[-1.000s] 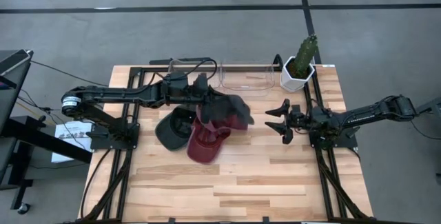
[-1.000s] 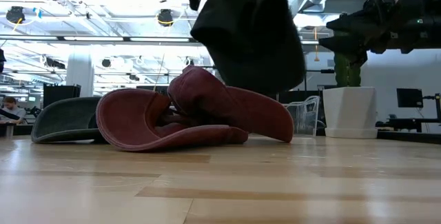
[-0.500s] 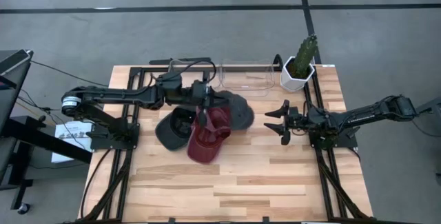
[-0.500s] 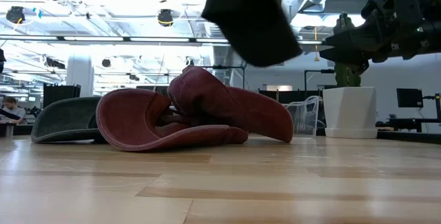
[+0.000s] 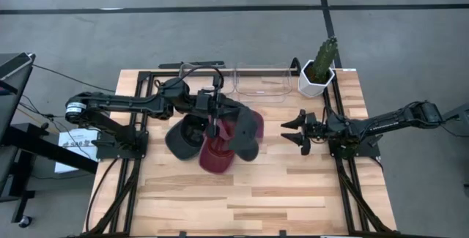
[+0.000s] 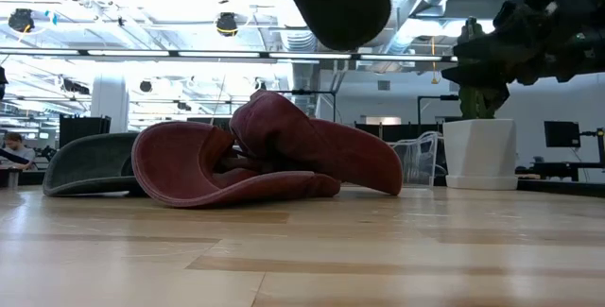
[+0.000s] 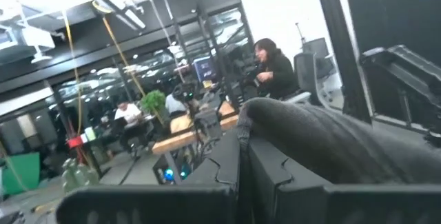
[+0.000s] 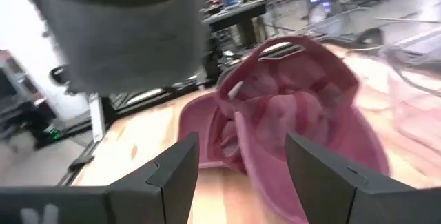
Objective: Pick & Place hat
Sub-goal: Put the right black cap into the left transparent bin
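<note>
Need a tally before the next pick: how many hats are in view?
4: grey hat held aloft by the left end effector, two red hats on the table, dark hat beside them. More may be hidden.

Dark grey cap [image 5: 248, 129], two maroon caps [image 5: 218, 156], a dark green-grey cap [image 5: 183, 137]. Light wood-plank counter [image 5: 278, 187], white pot [image 5: 315, 81] with green cactus [image 5: 325, 53], clear bin [image 5: 262, 81].

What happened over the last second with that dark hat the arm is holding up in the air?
The left tool, shut on the dark grey hat, swung it from spread out flat to hanging down, and lifted it higher in the low view. The right tool crept slightly toward the hats, jaws narrowing but open. The red hats and dark green hat stayed put on the table.
</note>
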Robot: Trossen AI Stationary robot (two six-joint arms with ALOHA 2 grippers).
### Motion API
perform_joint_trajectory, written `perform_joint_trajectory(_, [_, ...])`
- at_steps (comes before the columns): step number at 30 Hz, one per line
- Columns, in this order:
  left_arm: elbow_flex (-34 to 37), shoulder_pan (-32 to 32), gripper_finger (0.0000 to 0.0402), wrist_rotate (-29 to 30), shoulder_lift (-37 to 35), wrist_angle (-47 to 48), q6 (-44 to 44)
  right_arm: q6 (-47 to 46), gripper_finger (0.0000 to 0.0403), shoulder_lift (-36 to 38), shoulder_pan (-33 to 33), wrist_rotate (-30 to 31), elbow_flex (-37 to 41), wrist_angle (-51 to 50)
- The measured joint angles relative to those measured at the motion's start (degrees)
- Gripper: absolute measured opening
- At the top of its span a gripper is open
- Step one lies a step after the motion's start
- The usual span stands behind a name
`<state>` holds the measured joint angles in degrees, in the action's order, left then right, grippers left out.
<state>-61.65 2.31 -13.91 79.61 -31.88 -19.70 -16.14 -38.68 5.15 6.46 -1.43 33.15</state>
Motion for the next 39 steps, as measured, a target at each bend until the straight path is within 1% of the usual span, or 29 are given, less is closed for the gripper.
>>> perform_joint_trajectory(2, [0.0,-0.02,0.001,-0.09,0.0,-0.46,0.0,3.95,0.0203,-0.33,1.83,-0.04,0.0,0.06])
perform_joint_trajectory(4, [0.0,-0.11,0.001,-0.09,0.0,-0.73,0.02,8.72,0.0202,-1.12,4.12,1.52,0.0,0.31])
perform_joint_trajectory(7, [0.0,-0.09,0.001,-0.08,0.0,-0.78,0.17,15.32,0.0198,-2.98,7.67,6.71,0.0,2.05])
perform_joint_trajectory(11, [0.0,-0.09,0.001,-0.09,0.0,-1.11,0.2,20.84,0.0188,-7.27,11.87,12.95,0.0,7.43])
perform_joint_trajectory(14, [0.0,-0.09,0.001,-0.09,0.0,-1.15,0.22,22.6,0.0178,-11.46,14.28,18.41,0.0,11.67])
perform_joint_trajectory(18, [0.0,-0.09,0.001,-0.09,0.0,-1.2,0.22,20.77,0.0166,-18.19,16.43,27.65,0.0,15.38])
perform_joint_trajectory(20, [0.0,-0.09,0.001,-0.09,0.0,-1.2,0.24,18.09,0.0161,-21.63,16.75,28.99,0.0,17.87])
perform_joint_trajectory(22, [0.0,-0.09,0.001,-0.09,0.0,-1.2,0.24,15.38,0.0157,-25.05,16.71,28.28,0.0,21.9])
perform_joint_trajectory(24, [0.0,-0.09,0.001,-0.11,0.0,-1.2,0.25,12.44,0.0155,-28.19,16.31,25.73,0.0,28.72])
perform_joint_trajectory(26, [0.0,-0.08,0.001,-0.71,0.0,-1.2,0.44,9.68,0.0154,-31.05,15.59,20.7,0.0,36.7])
perform_joint_trajectory(29, [0.0,-0.07,0.001,-3.04,0.0,-1.22,0.66,4.23,0.0156,-34.87,13.86,10.31,0.0,47.17])
perform_joint_trajectory(32, [0.0,-0.35,0.001,-3.85,0.0,-1.59,0.64,-2.46,0.0165,-38.37,12.1,3.19,-0.55,53.41])
perform_joint_trajectory(35, [0.0,-0.42,0.001,-3.94,-0.02,-1.7,0.61,-7.35,0.018,-41.89,11.29,2.46,-2.94,55.39])
perform_joint_trajectory(39, [0.0,-0.42,0.001,-5.45,-0.21,-2.54,0.57,-10.58,0.0206,-47.57,11.21,2.37,-8.31,55.27])
